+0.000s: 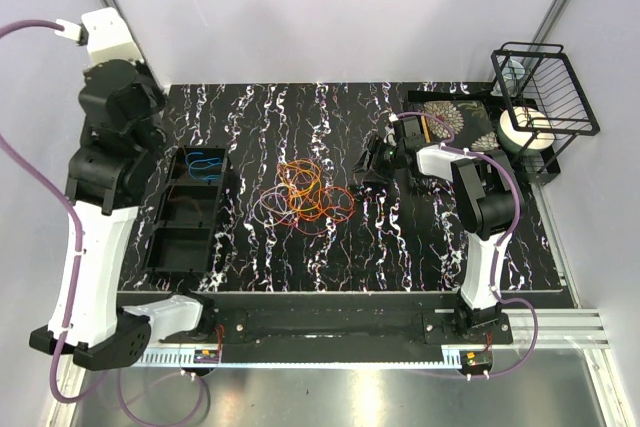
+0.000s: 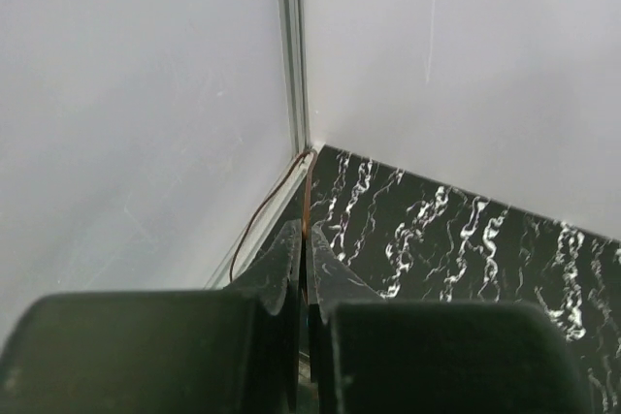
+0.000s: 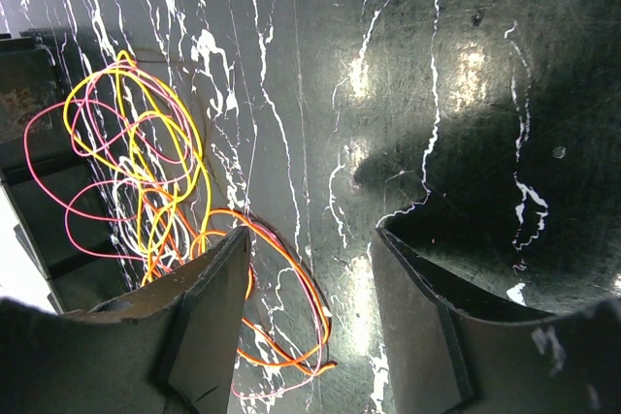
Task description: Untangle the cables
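The cables [image 1: 305, 197] lie in a loose tangle of orange, red and pale violet loops on the middle of the black marbled table. A blue cable [image 1: 205, 163] lies apart in the far compartment of the black tray. My left arm [image 1: 112, 97] is raised at the far left corner. In the left wrist view my left gripper [image 2: 307, 232] is shut on one thin reddish-brown cable [image 2: 254, 225], which loops off to the left. My right gripper [image 1: 378, 160] stands open just right of the tangle. Between its fingers [image 3: 310, 235] is bare table, with an orange loop [image 3: 291, 278] beside the left finger and yellow loops [image 3: 146, 143] beyond.
A black compartment tray [image 1: 185, 222] lies at the table's left. A black wire rack [image 1: 545, 97] holding a white roll [image 1: 525, 132] stands at the back right, with patterned coasters [image 1: 450, 115] beside it. White walls enclose the table on three sides.
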Action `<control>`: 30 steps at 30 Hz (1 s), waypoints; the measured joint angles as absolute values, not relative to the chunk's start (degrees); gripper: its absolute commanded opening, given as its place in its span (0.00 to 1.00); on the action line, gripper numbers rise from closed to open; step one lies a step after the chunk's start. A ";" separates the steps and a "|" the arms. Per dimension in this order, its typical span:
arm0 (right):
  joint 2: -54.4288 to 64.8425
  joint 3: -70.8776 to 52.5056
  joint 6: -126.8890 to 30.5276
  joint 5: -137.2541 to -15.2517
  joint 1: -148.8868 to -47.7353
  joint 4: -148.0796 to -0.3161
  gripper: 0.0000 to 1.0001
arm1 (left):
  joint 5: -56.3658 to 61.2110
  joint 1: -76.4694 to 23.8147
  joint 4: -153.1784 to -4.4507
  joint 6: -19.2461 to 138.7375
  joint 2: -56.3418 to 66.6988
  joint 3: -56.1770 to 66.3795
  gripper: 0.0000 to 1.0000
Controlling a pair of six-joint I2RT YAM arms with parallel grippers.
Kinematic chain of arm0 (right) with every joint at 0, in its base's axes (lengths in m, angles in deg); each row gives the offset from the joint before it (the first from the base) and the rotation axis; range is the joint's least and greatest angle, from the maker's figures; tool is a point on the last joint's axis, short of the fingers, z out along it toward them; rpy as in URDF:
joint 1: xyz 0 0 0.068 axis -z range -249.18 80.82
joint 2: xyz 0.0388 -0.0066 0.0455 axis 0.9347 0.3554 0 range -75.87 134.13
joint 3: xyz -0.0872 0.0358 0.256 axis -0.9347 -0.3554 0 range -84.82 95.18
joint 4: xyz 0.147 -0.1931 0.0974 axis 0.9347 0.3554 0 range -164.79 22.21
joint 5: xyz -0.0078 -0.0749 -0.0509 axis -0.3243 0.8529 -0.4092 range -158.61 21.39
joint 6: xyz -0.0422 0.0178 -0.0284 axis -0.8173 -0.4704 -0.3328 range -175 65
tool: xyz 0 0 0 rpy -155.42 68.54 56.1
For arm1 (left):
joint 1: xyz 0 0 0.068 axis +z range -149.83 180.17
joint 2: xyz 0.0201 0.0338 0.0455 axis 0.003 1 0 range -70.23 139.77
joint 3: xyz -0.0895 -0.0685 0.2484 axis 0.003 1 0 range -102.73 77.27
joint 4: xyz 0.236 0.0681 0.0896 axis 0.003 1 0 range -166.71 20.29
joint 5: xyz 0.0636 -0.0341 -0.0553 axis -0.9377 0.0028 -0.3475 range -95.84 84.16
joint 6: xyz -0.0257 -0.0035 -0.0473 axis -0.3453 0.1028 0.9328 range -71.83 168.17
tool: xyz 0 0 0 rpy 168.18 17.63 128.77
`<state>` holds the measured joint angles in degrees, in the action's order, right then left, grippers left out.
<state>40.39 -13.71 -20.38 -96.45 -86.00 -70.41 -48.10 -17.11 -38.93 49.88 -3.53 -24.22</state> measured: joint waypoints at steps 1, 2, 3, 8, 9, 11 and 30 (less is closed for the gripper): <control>40.42 -13.71 -20.41 -96.56 -86.00 -70.39 0.59 | -48.12 -17.11 -38.97 49.71 -3.03 -26.04 0.00; 40.44 -13.71 -20.38 -96.62 -86.00 -70.39 0.59 | -48.14 -17.11 -39.08 49.49 -2.85 -27.02 0.00; 40.44 -13.71 -20.38 -96.69 -86.00 -70.41 0.59 | -48.16 -17.11 -39.04 49.18 -2.68 -28.18 0.00; 40.46 -13.71 -20.38 -96.77 -86.00 -70.41 0.59 | -48.69 -17.08 -39.39 48.20 -2.81 -29.05 0.00; 40.46 -13.71 -20.38 -96.77 -86.00 -70.41 0.59 | -48.91 -17.02 -40.09 47.98 -3.12 -28.09 0.00; 40.46 -13.71 -20.38 -96.80 -86.00 -70.41 0.59 | -49.56 -17.00 -40.90 47.70 -4.32 -24.81 0.00; 41.25 -13.58 -19.31 -98.87 -86.00 -71.18 0.59 | -50.04 -12.14 -42.47 53.38 -16.60 1.72 0.00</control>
